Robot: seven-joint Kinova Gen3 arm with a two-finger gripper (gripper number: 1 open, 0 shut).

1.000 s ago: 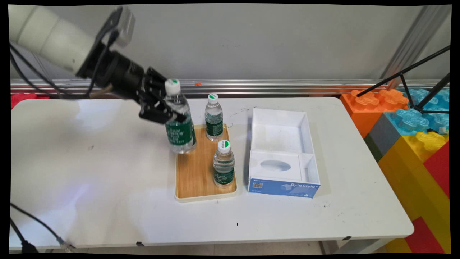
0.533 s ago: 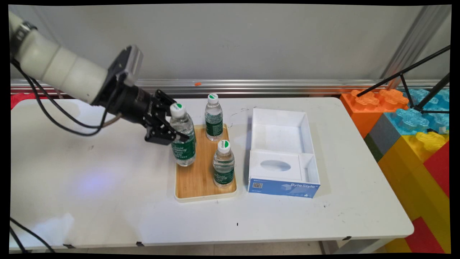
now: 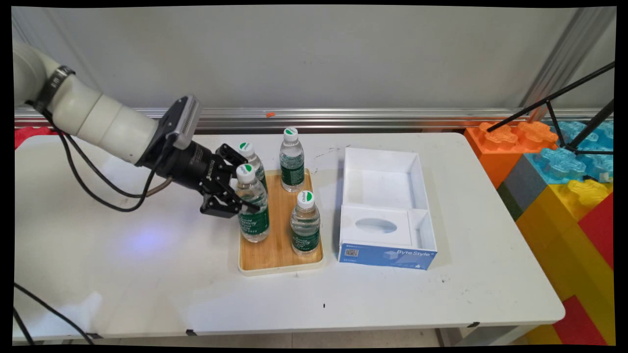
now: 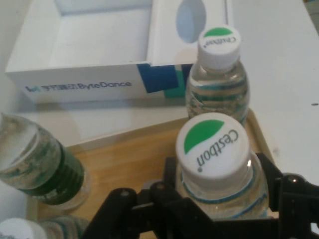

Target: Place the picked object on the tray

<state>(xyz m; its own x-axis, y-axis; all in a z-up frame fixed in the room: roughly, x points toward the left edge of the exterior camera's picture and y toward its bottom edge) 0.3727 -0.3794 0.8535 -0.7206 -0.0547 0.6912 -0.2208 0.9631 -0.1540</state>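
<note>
The end effector [image 3: 230, 198] clamps a water bottle [image 3: 253, 206] over the wooden tray [image 3: 274, 255] near the tabletop's [image 3: 147, 294] middle; keeping it upright and clear of neighbouring bottles seems wise.

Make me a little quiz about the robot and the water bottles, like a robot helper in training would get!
1. True or false: the gripper is shut on a water bottle.
2. How many bottles are at the wooden tray? A: two. B: four. C: six.
3. Fill the gap: in the main view, the white box lies to the tray's ____ side.

Key: 1 true; 2 B; 3 right.
</note>
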